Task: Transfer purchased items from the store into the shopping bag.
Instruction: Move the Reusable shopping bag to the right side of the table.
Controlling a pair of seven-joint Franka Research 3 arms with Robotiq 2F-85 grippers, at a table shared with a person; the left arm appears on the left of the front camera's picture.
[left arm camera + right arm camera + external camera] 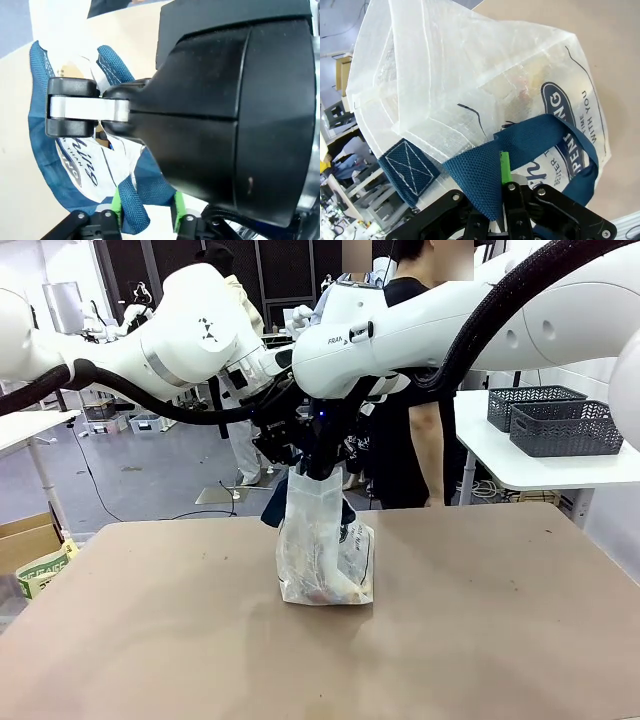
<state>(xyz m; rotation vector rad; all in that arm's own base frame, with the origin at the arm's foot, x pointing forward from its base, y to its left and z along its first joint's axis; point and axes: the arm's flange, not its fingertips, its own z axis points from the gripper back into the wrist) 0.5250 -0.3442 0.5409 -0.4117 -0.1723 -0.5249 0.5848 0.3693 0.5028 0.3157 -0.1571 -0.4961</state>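
The shopping bag [322,560] stands at the middle of the tan table [500,620], its clear sides clouding the purchased items [325,592] packed low inside; only dim red and pale shapes come through, too blurred to name. Directly above the bag, both arms meet. The right gripper [506,186] is clamped tight on a navy handle strap [520,145], the webbing pinched flat between its green pads, with the bag's printed side hanging just beyond. The left gripper [146,212] has the other navy handle [131,200] passing between its green pads; the jaws stand partway in around the strap, and whether they actually press it cannot be told. In the left wrist view the right arm's black gripper body [230,110] looms in front and hides much of the bag's mouth. From the front, the grippers' fingertips are lost in a dark cluster above the bag. Behind the bag, a person [420,390] stands at the table's far edge, partly screened by the arms.
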